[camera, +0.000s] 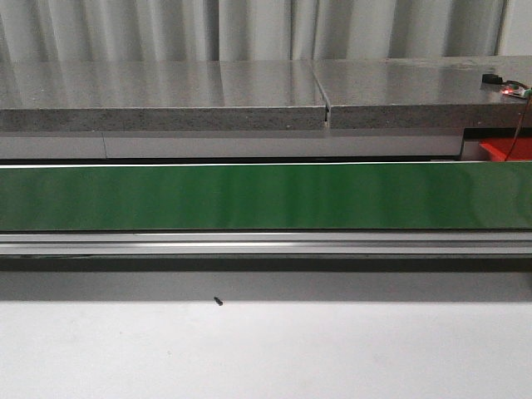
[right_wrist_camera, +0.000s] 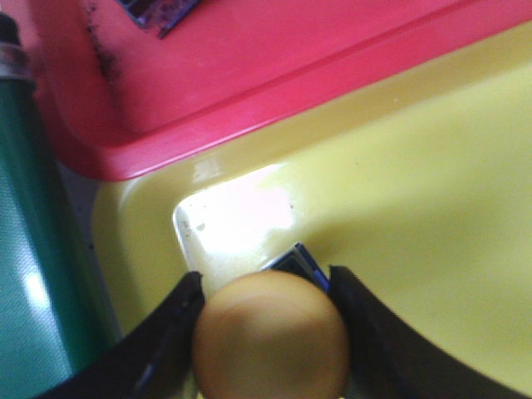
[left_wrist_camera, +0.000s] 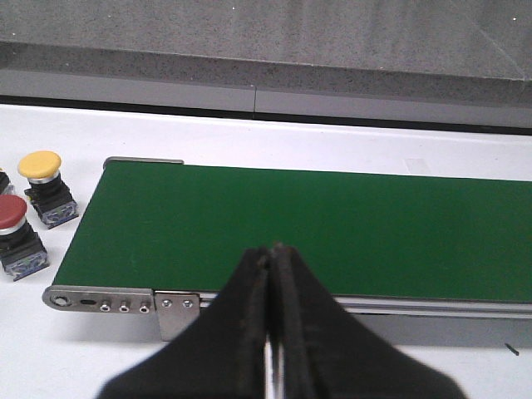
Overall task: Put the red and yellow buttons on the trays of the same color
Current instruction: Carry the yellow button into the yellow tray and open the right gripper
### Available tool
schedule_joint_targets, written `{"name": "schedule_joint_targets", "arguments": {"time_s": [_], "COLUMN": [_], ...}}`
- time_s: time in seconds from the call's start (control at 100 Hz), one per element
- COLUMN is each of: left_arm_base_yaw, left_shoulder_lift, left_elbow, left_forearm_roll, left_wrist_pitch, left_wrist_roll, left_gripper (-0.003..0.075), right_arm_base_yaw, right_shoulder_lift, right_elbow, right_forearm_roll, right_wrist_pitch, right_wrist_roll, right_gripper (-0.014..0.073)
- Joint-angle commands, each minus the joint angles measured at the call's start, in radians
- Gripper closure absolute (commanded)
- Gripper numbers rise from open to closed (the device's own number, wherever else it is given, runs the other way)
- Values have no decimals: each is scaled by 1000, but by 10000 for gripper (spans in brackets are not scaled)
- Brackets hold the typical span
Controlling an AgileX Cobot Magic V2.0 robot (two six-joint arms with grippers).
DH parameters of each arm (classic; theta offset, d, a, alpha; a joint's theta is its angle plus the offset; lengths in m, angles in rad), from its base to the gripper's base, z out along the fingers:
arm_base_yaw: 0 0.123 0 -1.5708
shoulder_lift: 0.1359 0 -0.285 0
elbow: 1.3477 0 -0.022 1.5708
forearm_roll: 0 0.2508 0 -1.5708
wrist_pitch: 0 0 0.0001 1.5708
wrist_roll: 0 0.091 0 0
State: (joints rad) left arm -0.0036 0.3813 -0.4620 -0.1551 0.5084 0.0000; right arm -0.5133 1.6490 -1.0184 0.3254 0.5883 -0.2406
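Across the front view, a green conveyor belt (camera: 266,197) runs the full width of the scene, bounded below by its aluminium side rail (camera: 266,243) and above by a grey speckled stone ledge (camera: 166,96); a white table (camera: 266,349) fills the foreground, bearing one small dark speck (camera: 218,302), and a corner of a red tray (camera: 501,150) shows at the far right beneath the ledge (neither arm appears in this view). From the left wrist view, the left gripper (left_wrist_camera: 270,253) hangs above the near edge of the belt (left_wrist_camera: 332,229) with its two black fingers pressed together and nothing between them; beside the belt's end, on the white table (left_wrist_camera: 332,137), stand a yellow button (left_wrist_camera: 41,170) and a red button (left_wrist_camera: 12,220), each upright on a dark housing, near one another and apart from the belt. From the right wrist view, the right gripper (right_wrist_camera: 270,332) is closed around a second yellow button (right_wrist_camera: 270,337), whose domed cap fills the gap between the fingers (right_wrist_camera: 170,328); the button sits low over the floor of the yellow tray (right_wrist_camera: 432,233), near one corner, though contact with the floor cannot be judged. The red tray (right_wrist_camera: 274,66) adjoins the yellow one, and the green belt (right_wrist_camera: 33,274) lies alongside both.
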Motion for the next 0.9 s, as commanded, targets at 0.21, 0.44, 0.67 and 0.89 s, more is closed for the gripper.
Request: {"name": "schedule_joint_targets", "arguments": {"time_s": [0.21, 0.44, 0.67, 0.89], "left_arm_base_yaw": [1, 1, 1, 1], "left_shoulder_lift": [6, 6, 6, 6], "left_elbow": [-31, -31, -31, -31], "left_forearm_roll": [-12, -12, -12, -12], "left_wrist_pitch": [-76, -76, -76, -76], "left_wrist_roll": [0, 0, 0, 0], "left_gripper": [741, 741, 741, 741], "right_arm_base_yaw": [-6, -6, 43, 208], "right_shoulder_lift": [2, -8, -127, -316], "right_elbow": [-20, -20, -25, -25], "right_forearm_roll": [19, 20, 38, 37], "right_wrist_pitch": [-50, -49, -100, -141], "right_wrist_roll": [1, 1, -6, -48], "right_gripper": [358, 6, -13, -13]}}
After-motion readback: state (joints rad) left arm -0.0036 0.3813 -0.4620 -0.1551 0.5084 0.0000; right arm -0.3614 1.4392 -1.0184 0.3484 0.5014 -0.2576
